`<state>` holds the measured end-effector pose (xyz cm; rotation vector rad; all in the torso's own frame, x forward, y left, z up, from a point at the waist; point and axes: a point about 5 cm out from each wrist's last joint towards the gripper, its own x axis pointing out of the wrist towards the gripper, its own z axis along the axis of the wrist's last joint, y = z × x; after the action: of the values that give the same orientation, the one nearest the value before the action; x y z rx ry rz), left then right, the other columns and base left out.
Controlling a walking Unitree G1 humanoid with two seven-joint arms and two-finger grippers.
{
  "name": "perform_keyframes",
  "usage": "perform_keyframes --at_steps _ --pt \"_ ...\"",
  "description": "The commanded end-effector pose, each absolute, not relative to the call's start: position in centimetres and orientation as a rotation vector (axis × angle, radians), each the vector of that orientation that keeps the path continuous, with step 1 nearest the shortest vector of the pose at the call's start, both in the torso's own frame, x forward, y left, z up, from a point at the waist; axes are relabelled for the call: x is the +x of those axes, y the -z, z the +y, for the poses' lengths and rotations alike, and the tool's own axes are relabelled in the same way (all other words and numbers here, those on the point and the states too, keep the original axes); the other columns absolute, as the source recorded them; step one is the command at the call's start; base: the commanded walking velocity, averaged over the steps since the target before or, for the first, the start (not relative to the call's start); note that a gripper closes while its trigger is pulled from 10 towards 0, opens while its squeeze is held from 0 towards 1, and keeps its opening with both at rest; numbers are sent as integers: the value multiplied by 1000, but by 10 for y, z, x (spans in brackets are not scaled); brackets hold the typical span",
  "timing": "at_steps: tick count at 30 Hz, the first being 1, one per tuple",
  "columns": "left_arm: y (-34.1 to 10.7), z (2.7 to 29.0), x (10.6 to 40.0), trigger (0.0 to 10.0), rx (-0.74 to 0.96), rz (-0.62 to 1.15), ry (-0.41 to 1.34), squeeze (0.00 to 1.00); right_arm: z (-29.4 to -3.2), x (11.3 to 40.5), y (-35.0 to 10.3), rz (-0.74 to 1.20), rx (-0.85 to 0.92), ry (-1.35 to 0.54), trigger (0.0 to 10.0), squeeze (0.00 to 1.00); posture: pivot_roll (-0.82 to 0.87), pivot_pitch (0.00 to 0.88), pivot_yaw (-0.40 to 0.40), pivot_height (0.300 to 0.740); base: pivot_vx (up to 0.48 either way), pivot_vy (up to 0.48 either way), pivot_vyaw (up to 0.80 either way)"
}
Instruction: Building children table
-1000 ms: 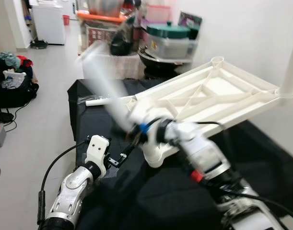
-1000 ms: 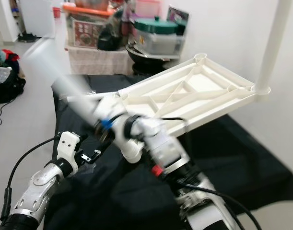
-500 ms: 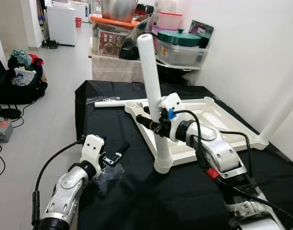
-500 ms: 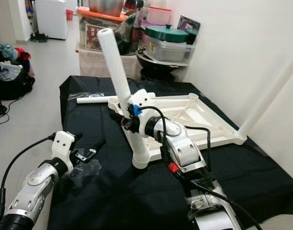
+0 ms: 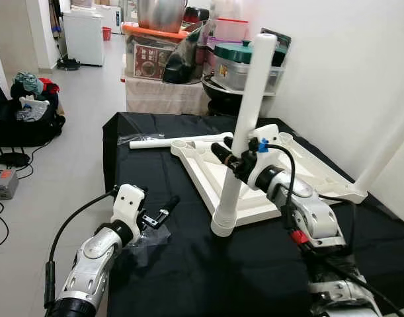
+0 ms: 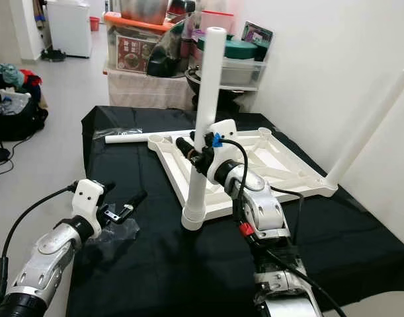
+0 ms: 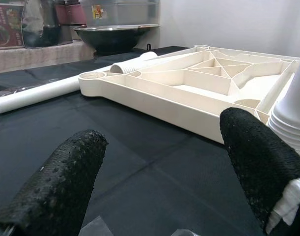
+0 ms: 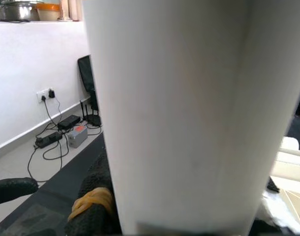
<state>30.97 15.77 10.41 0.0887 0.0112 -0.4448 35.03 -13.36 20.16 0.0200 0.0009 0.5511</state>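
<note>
The white table top (image 5: 301,173) lies upside down on the black-covered table (image 5: 188,277). A white leg (image 5: 244,125) stands in its near corner socket (image 5: 223,226), leaning slightly right. My right gripper (image 5: 227,154) is shut on this leg at mid height; the leg (image 8: 179,113) is close up in the right wrist view. Another leg (image 5: 387,145) stands in the right corner. A loose leg (image 5: 155,140) lies at the far side of the table. My left gripper (image 5: 163,210) hovers open low over the cloth, left of the socket, above a clear plastic bag (image 5: 145,238).
Behind the table are a low shelf with pots and boxes (image 5: 188,53) and a white appliance (image 5: 82,33). A white wall (image 5: 347,79) runs along the right. On the floor to the left lie a black bag (image 5: 23,122) and a power strip (image 5: 3,183).
The table top has dropped from tilted to flat. The held leg's top has swung from leaning left to leaning right. My left gripper has stayed put.
</note>
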Motion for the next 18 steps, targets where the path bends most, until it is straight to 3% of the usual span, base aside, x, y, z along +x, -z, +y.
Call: perform_keyframes --at_steps 1,18 --pt "-103 156 311 10000 102 24 456 0 -141 338 -135 282 66 -503 0 0 66 0 -107 740 0 0 0" --pt "-102 154 312 10000 97 31 468 0 -131 326 -126 276 188 -511 0 0 60 0 -100 740 0 0 0"
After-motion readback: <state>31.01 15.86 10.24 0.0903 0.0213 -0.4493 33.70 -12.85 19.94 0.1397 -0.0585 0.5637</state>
